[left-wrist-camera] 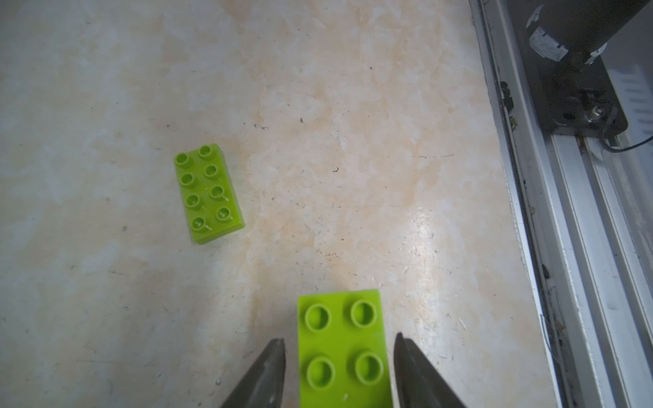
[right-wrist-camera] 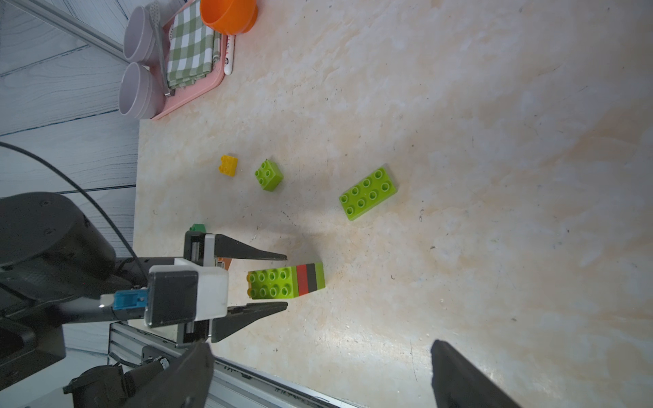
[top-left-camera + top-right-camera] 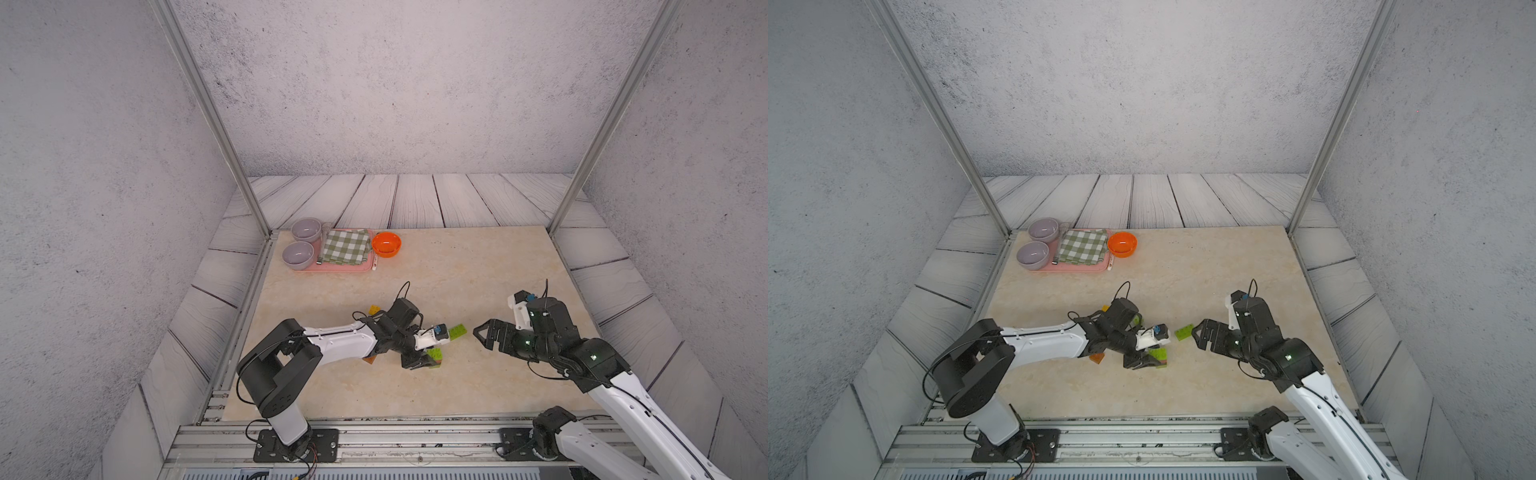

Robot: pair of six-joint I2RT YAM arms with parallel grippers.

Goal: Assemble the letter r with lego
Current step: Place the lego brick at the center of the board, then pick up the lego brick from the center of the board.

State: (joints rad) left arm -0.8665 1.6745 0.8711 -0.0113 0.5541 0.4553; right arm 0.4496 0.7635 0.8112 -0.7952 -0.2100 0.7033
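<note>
Nearest the front edge of the table [image 3: 415,395], the left gripper [image 2: 279,281] reaches low over one stack [image 2: 282,282] of bricks that stands on the surface. The top of the stack is a lime green brick with eight studs. Below it show one red layer, one black layer and one more lime green layer. The gripper's two fingers [image 2: 254,251] are spread, one on each side of the stack. The left wrist view shows a thin strip of table between each finger and the top brick, so they pinch nothing.

One brown-orange brick [image 3: 1097,358] lies well to the left of the stack, partly hidden under the left arm.

The right gripper [image 3: 482,334] hangs above the table with its two fingers far apart and nothing between them. Between the two grippers lies one long lime green brick [image 2: 367,193], flat, its eight studs up, apart from the stack.

Farther back sit one small lime green brick [image 2: 269,175] with four studs and one yellow brick [image 2: 228,165], near each other but not touching. One dark green brick [image 2: 198,228] shows only a corner behind the left gripper.

In the far left corner, one pink tray [image 3: 332,269] carries two grey bowls [image 3: 298,254] and one checked cloth [image 3: 346,247]. One orange bowl [image 3: 386,244] stands on the table just beside the tray.
</note>
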